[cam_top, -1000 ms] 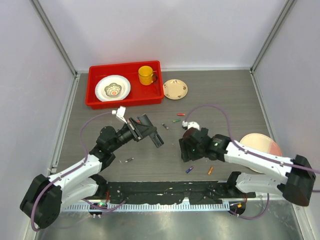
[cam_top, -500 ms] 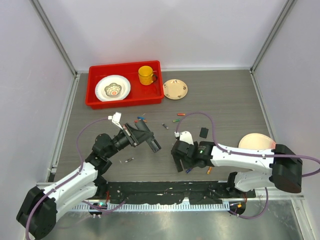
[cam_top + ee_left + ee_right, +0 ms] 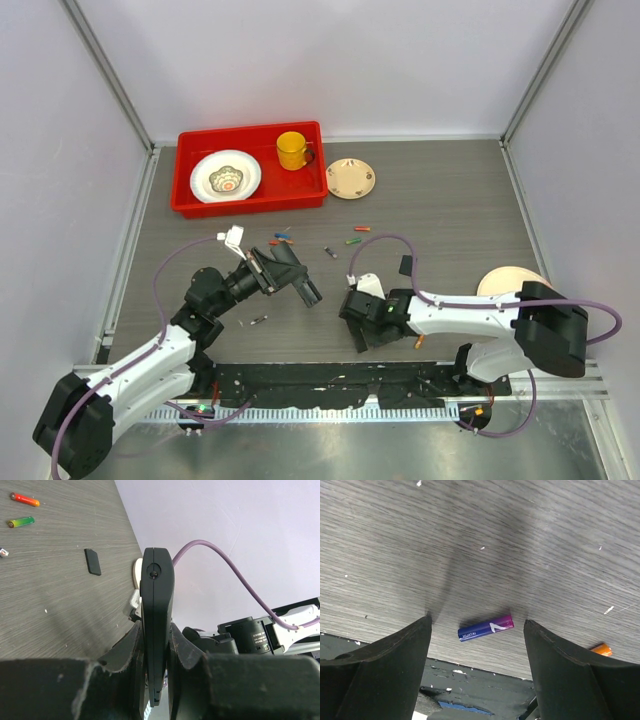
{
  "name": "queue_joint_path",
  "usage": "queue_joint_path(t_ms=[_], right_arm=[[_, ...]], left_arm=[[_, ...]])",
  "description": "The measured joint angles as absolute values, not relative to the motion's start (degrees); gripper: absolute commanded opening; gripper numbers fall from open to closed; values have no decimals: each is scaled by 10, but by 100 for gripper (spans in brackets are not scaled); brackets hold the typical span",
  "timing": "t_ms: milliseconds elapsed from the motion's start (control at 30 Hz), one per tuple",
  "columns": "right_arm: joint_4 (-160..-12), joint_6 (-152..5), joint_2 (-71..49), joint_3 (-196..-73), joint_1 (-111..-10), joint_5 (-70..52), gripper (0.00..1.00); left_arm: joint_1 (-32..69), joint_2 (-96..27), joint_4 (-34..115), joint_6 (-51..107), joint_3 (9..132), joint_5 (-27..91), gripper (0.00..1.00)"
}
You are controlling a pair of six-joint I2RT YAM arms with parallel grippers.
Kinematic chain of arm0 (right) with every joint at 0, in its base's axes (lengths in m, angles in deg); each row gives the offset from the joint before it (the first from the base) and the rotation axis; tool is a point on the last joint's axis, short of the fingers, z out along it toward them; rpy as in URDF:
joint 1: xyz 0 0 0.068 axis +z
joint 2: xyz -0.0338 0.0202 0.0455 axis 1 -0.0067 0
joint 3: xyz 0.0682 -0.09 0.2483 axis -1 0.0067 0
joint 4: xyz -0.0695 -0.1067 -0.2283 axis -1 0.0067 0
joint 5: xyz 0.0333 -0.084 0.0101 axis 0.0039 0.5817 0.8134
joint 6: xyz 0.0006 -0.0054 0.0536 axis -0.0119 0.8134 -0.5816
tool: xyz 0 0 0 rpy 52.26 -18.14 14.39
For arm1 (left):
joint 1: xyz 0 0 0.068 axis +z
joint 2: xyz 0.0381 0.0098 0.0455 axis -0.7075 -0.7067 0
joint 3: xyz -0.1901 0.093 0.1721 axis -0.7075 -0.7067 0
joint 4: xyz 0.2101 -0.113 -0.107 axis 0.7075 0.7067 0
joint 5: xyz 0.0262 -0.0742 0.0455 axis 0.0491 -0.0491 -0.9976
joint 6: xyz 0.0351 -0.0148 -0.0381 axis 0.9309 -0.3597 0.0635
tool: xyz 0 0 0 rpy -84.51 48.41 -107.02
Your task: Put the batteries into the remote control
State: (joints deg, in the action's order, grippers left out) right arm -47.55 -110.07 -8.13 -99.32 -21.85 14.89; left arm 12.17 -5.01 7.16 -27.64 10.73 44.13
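Grey wood-grain table (image 3: 450, 200). The left gripper (image 3: 283, 268) is clamped tight on the slim black remote control (image 3: 157, 595), holding it edge-on off the table. The right gripper (image 3: 477, 623) hangs low with its jaws spread wide, empty, either side of a blue-and-purple battery (image 3: 485, 628) lying near the table's front edge. A small black cover (image 3: 92, 561) lies apart. An orange battery (image 3: 601, 650) lies nearby.

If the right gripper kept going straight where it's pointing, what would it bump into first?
Most likely the blue-and-purple battery: the right gripper points down at the table with its open fingers either side of it. How close it is, I can't tell.
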Motion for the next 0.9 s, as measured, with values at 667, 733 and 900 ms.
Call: queue_joint_path(t_ms=[667,733,900], right_arm=[[-516,-1109,-44,-951,-228,131,44],[-516,-1109,-43,-950,-229,131,41],[-520,-1112,-40,-946,-234,129,29]], left_arm=[[122,-62,71,-276,104,443,0],[122,-62,71,-276,104,442,0],[122,-64,70,-276,104,441,0]])
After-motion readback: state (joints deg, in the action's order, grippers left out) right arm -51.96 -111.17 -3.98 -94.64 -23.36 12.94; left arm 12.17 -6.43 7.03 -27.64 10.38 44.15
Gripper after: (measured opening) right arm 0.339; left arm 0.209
